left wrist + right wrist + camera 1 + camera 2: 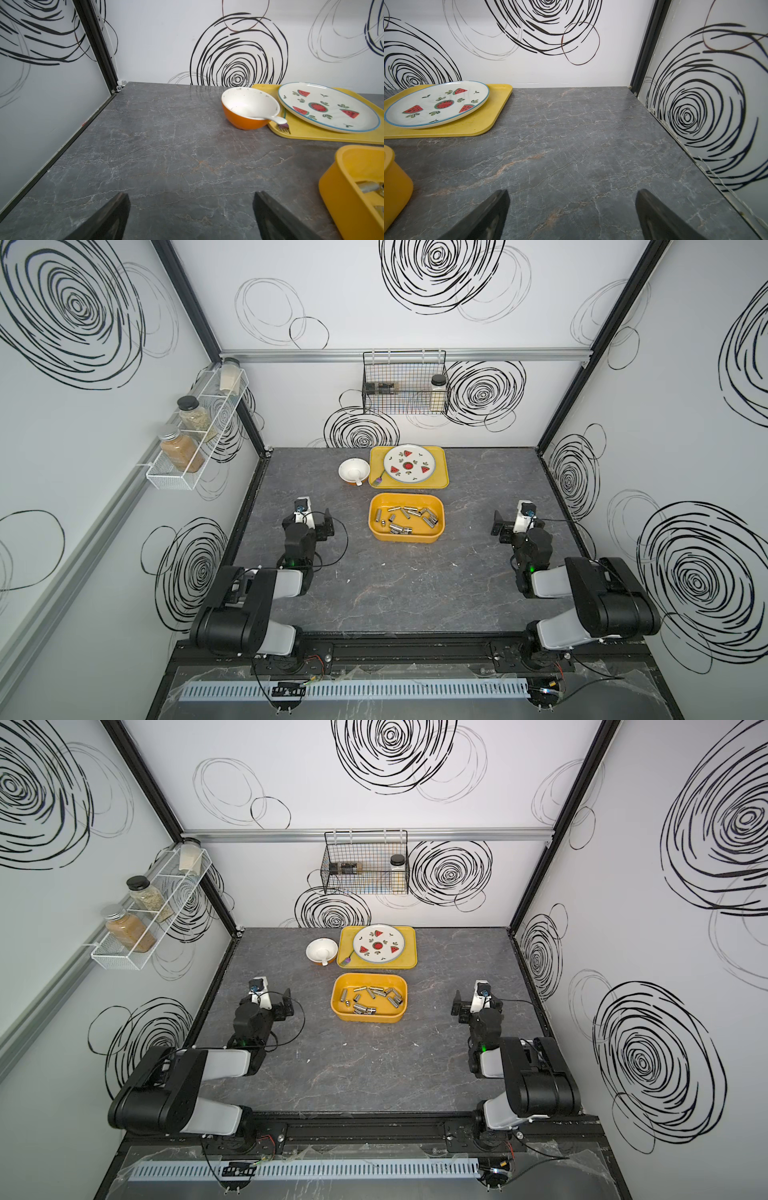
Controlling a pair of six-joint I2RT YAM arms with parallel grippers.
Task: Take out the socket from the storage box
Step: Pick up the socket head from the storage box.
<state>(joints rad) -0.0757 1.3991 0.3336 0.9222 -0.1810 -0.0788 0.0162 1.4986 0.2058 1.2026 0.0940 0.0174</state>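
The storage box (407, 537) (368, 1016), a deep yellow-orange tub, stands mid-table in both top views. Several silver sockets (405, 516) (370, 997) lie loose on its floor. My left gripper (313, 519) hovers low over the table to the left of the box, open and empty. My right gripper (517, 523) is to the right of the box, also open and empty. In the left wrist view the left gripper (191, 195) frames bare table, with the box wall (340, 187) and a few sockets at the edge. The right wrist view shows the right gripper (572, 192) over bare table and a box corner (394, 180).
Behind the box lies a flat yellow tray (440, 483) with a watermelon plate (409, 463) and a small fork (377, 480). An orange bowl (353, 471) holding a spoon sits left of it. A black wire basket (405, 383) hangs on the back wall, and a jar rack (195, 427) on the left wall.
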